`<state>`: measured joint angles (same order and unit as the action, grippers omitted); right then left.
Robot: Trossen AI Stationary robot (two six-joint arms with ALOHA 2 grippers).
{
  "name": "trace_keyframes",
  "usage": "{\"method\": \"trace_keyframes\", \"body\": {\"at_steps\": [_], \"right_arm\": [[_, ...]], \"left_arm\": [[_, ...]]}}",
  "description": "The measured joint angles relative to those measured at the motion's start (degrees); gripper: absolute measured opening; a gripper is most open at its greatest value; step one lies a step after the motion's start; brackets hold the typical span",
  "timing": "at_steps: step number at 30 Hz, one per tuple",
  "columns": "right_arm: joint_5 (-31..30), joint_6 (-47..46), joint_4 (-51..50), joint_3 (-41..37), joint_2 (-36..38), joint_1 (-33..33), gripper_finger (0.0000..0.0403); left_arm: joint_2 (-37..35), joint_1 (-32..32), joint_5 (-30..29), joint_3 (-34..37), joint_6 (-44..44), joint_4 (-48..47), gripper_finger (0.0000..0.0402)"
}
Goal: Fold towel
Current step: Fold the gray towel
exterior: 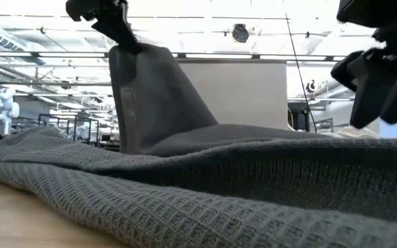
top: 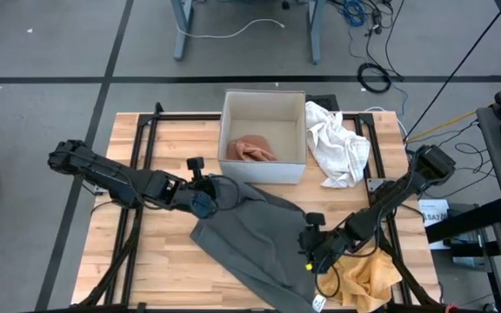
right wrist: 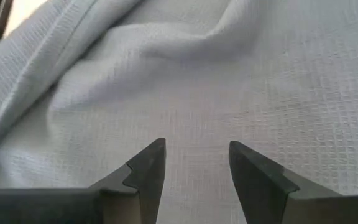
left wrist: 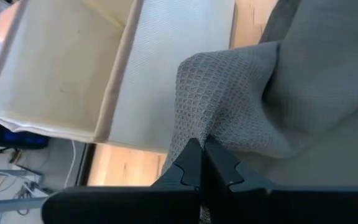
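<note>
A grey waffle-weave towel (top: pixel 255 235) lies crumpled across the middle of the table, its far-left corner raised. My left gripper (top: pixel 211 193) is shut on that raised corner, beside the near wall of the white box (top: pixel 263 137). My right gripper (top: pixel 310 252) is open and hovers over the towel's right edge; in the right wrist view its fingers (right wrist: pixel 194 171) stand apart above the flat cloth (right wrist: pixel 229 81). In the low view the raised corner (exterior: pixel 140 89) stands as a peak while the rest sprawls on the table. My left gripper pinches the towel's far-left corner (left wrist: pixel 197 127) between its two fingers (left wrist: pixel 188 165), coming at a slant from the table's left. The cloth bunches in folds at the pinch. That corner is lifted clear; the rest of the towel (top: pixel 259 248) drapes down onto the table.
The white box holds a pink cloth (top: pixel 252 149). A white towel (top: pixel 337 143) lies heaped right of the box. A yellow cloth (top: pixel 368 276) sits at the near right corner. Bare wood (top: pixel 159 252) lies left of the grey towel.
</note>
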<state>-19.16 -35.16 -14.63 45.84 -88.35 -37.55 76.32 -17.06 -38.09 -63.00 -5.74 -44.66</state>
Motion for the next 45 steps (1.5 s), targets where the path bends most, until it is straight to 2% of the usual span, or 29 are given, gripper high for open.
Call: {"method": "trace_keyframes", "body": {"at_steps": [6, 12, 17, 20, 22, 27, 30, 36, 45], "right_arm": [[3.73, 0.39, 5.75, 0.00, -4.31, 0.06, 0.0164], [11.46, 0.24, 15.97, 0.00, -11.46, 0.05, 0.0164], [19.34, -0.21, 29.17, 0.07, -16.00, -0.63, 0.0164], [21.84, -0.28, 35.44, 0.02, -16.76, -1.68, 0.0164], [22.73, -0.74, 36.29, 0.06, -16.27, -2.14, 0.0164], [22.30, -1.46, 30.74, 0.01, -11.99, -2.33, 0.0164], [17.39, -1.41, 21.59, 0.04, -7.48, -2.37, 0.0164], [-2.72, -2.71, 0.88, 0.04, 0.06, -2.05, 0.0164], [-13.20, -4.78, -14.48, 0.01, 0.52, 2.42, 0.0164]], "left_arm": [[2.26, 0.41, 0.14, 0.00, -0.07, 0.15, 0.0000], [5.49, 1.91, -0.41, 0.02, -0.22, 0.10, 0.0000], [6.43, 3.14, -1.71, 0.02, -0.22, 0.00, 0.0000], [6.48, 4.07, -1.81, 0.02, -0.20, 0.04, 0.0000], [6.48, 4.52, -1.83, 0.02, -0.19, 0.08, 0.0000], [6.48, 5.42, -1.70, 0.02, 0.21, 0.12, 0.0000], [6.48, 5.46, -1.50, 0.02, 0.24, 0.13, 0.0000], [6.48, 5.42, -0.01, 0.02, 0.23, 0.13, 0.0000], [6.48, 4.87, 0.87, 0.02, 0.13, 0.13, 0.0000]]}}
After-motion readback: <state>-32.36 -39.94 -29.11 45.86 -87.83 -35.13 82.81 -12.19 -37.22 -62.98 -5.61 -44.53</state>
